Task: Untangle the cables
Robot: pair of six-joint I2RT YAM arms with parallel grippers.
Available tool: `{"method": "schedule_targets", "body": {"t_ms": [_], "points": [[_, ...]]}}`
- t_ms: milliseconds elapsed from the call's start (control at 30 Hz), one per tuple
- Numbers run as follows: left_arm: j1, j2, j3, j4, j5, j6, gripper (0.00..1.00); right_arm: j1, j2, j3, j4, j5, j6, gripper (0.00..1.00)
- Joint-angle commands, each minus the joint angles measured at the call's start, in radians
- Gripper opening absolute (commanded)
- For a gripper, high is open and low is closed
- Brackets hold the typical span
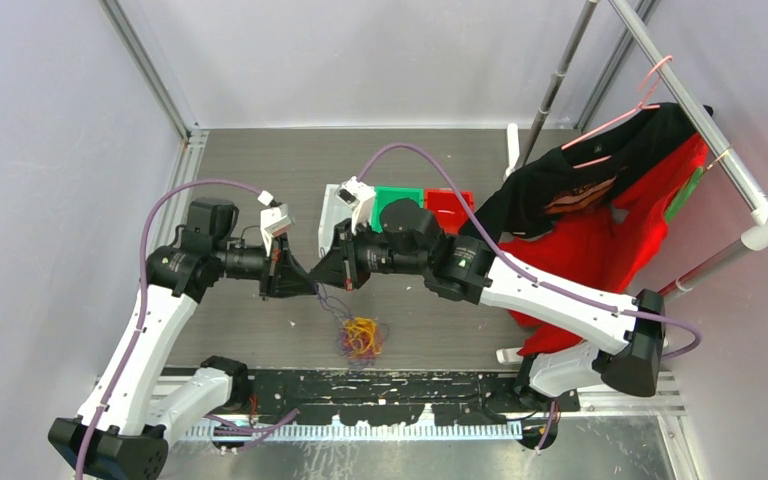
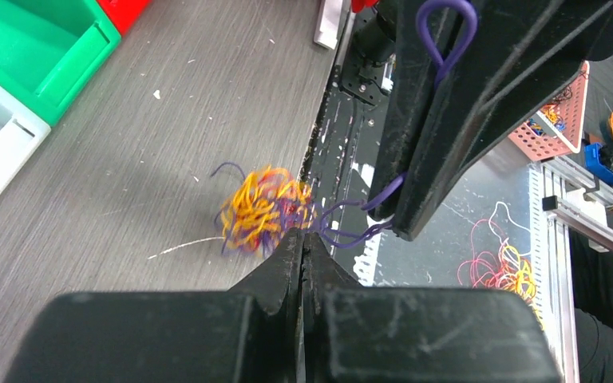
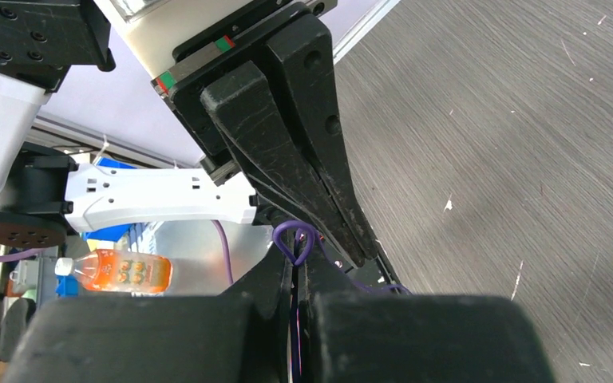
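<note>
Teasing out one strand (image 3: 295, 238)!
Right claw (image 3: 295, 259) pinched the purple strand, left claw (image 2: 303, 238) was shut beside it, grip unclear; tangle (image 2: 262, 209) hung in the air below. Next called for a slow pull apart.

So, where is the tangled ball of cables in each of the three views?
Top external: the cable ball lies low in the centre of the picture.
Left wrist: centre, just above the shut tips of the left gripper.
Right wrist: not in it; only a purple loop shows.
Shared landmark: the grey table, with its wood grain.
</note>
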Motion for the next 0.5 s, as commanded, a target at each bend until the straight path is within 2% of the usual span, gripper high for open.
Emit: {"method": "schedule_targets", "body": {"t_ms": [0, 267, 300, 333, 367, 400, 467], "points": [[0.004, -0.017, 0.021, 0.017, 0.047, -0.014, 0.0, -0.013, -0.058, 0.037, 0.029, 0.01, -0.013, 0.01], [0.004, -0.031, -0.028, 0.051, 0.008, -0.034, 0.05, -0.017, -0.05, 0.043, 0.023, 0.002, -0.012, 0.01], [0.004, -0.035, -0.033, 0.048, 0.008, -0.034, 0.09, -0.018, -0.051, 0.043, 0.022, 0.007, -0.012, 0.01], [0.004, -0.039, -0.046, 0.043, 0.009, -0.033, 0.23, -0.018, -0.051, 0.043, 0.024, 0.007, -0.012, 0.01], [0.004, -0.043, -0.06, 0.041, 0.007, -0.031, 0.41, -0.02, -0.051, 0.045, 0.025, 0.007, -0.012, 0.01], [0.004, -0.052, -0.08, 0.04, 0.006, -0.019, 0.53, -0.02, -0.05, 0.045, 0.027, 0.006, -0.011, 0.01], [0.004, -0.069, -0.135, 0.065, -0.009, -0.015, 0.59, -0.02, -0.046, 0.053, 0.03, -0.001, -0.01, 0.01]]}}
